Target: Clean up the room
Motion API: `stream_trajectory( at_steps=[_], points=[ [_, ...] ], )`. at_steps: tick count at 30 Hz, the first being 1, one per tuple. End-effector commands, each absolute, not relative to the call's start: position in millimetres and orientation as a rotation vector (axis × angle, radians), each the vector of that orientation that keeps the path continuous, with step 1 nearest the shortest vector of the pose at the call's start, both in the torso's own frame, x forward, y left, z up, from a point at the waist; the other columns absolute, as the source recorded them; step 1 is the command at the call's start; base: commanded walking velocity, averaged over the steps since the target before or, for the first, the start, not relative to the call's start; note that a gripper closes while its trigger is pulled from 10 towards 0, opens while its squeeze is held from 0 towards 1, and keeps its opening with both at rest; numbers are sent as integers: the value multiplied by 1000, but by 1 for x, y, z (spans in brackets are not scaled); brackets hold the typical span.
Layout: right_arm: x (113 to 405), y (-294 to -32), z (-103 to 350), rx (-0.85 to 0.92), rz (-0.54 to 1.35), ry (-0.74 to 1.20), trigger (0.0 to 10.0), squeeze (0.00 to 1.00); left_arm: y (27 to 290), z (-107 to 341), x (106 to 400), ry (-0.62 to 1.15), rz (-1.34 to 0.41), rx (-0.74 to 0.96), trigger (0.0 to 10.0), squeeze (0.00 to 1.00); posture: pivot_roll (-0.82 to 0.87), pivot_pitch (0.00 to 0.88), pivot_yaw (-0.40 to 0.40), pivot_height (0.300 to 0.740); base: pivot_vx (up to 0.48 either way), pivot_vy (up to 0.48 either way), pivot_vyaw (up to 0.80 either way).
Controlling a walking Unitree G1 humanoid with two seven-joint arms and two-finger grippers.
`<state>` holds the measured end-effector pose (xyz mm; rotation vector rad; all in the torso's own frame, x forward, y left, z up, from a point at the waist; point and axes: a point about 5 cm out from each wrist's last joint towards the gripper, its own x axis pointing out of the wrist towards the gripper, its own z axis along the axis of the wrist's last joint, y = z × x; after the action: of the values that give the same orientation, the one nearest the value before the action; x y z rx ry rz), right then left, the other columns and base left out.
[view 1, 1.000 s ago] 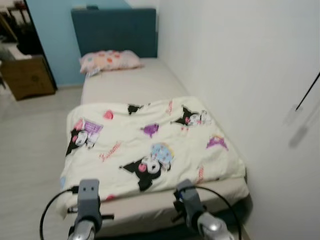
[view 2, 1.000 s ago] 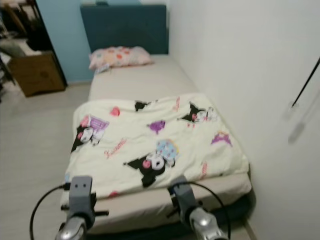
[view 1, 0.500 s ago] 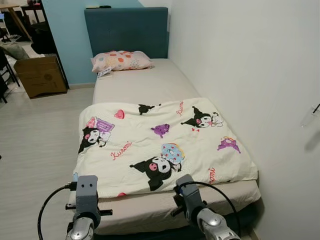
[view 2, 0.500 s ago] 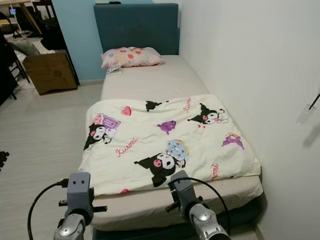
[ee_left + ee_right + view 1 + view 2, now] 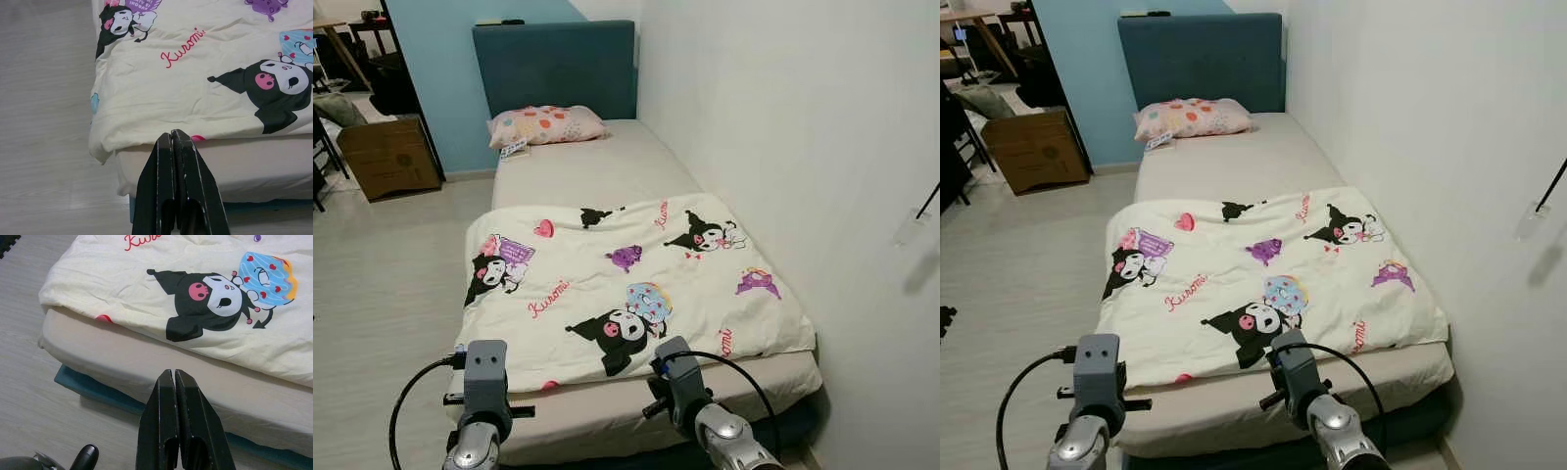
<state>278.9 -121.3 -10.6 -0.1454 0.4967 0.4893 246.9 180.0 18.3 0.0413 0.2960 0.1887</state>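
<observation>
Facing the foot of the bed [image 5: 607,166]; view steadier and sharper than a second ago, camera shifted only slightly. Cartoon blanket [image 5: 626,284] at 12 o'clock, covering only the lower half. Left gripper [image 5: 174,147] and right gripper [image 5: 174,382] pinched closed, empty, short of the blanket hem. Pillow [image 5: 543,124] farther off at 11.

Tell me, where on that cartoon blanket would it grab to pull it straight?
Probably the blanket's near corners at the foot, coming from the foot end. That edge lies nearest the left pincer and right pincer, both shut; one corner droops off the mattress.
</observation>
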Motion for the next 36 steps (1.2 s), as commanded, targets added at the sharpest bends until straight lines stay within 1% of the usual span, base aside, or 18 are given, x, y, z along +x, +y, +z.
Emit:
stream_trajectory(
  at_steps=[1, 10, 31, 36],
  points=[
    [277, -122, -12, -138, 480, 494, 10000, 0, 178, 12, 242, 314, 187, 52, 10000, 0, -90, 0, 4, 740, 0, 0, 0],
    [277, -122, -12, -138, 484, 496, 10000, 0, 177, 16, 241, 283, 179, 48, 10000, 0, -89, 0, 0, 740, 0, 0, 0],
    [274, -122, -14, -146, 494, 504, 10000, 0, 178, 18, 238, 263, 182, 38, 10000, 0, -80, 0, -1, 740, 315, 0, 0],
    [274, -122, -15, -147, 495, 506, 10000, 0, 179, 18, 237, 257, 187, 35, 10000, 0, -79, 0, -1, 740, 0, 0, 0]
  ],
)
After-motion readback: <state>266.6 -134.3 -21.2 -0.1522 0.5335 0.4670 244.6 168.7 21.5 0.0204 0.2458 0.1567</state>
